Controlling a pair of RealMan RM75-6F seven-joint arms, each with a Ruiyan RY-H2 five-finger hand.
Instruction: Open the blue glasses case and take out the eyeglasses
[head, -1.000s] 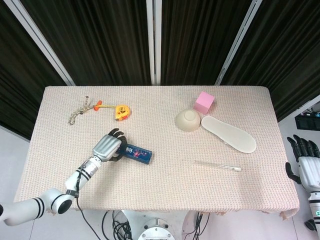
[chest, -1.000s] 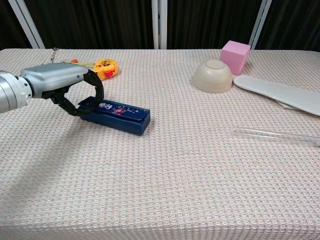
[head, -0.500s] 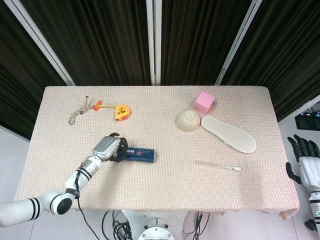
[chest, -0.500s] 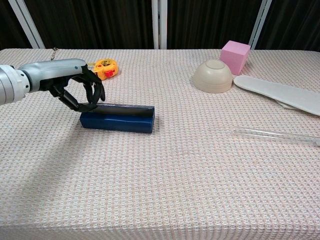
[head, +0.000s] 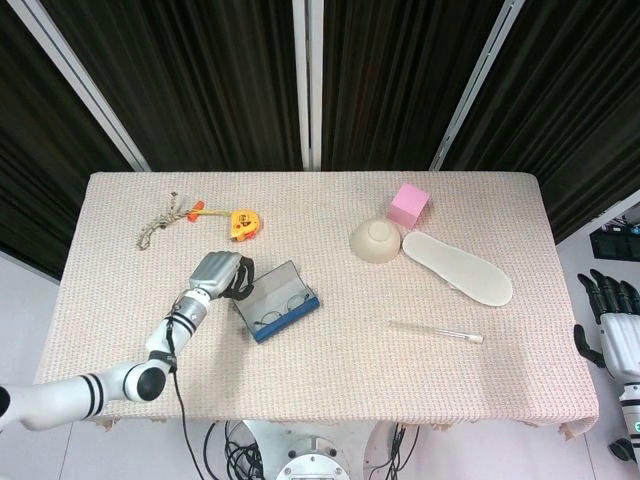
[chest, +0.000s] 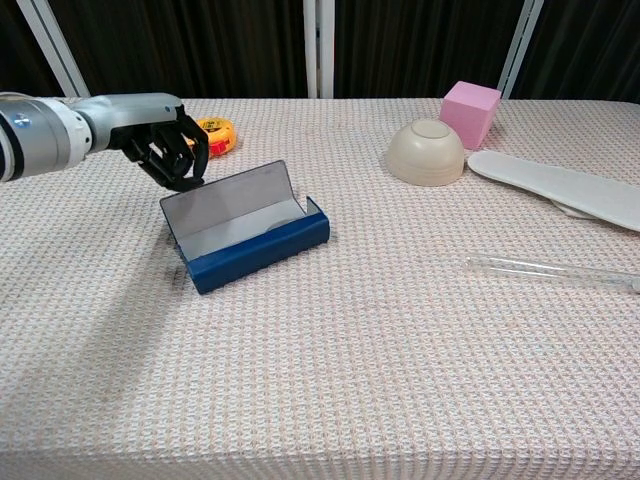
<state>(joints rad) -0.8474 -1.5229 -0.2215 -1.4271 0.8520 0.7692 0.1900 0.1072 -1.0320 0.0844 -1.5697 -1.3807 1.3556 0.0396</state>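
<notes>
The blue glasses case (head: 285, 311) (chest: 258, 250) lies open left of the table's middle, its grey-lined lid (chest: 230, 207) tilted up and back. Thin wire eyeglasses (head: 274, 317) lie inside it in the head view; in the chest view the case's front wall hides them. My left hand (head: 222, 274) (chest: 163, 147) is at the lid's rear left corner, its dark fingers curled against the lid's edge with nothing in them. My right hand (head: 608, 322) hangs off the table's right edge, fingers apart, holding nothing.
A yellow tape measure (head: 241, 224) (chest: 213, 136) and a knotted cord (head: 163, 222) lie behind the left hand. At the right are an upturned beige bowl (head: 375, 240) (chest: 426, 152), a pink cube (head: 408, 205), a white insole (head: 457, 268) and a clear rod (head: 435, 331) (chest: 550, 270).
The case went from flat and closed, to standing on its edge, to lying open with the lid up. My left hand drew back towards the lid's rear corner. The right hand stayed still.
</notes>
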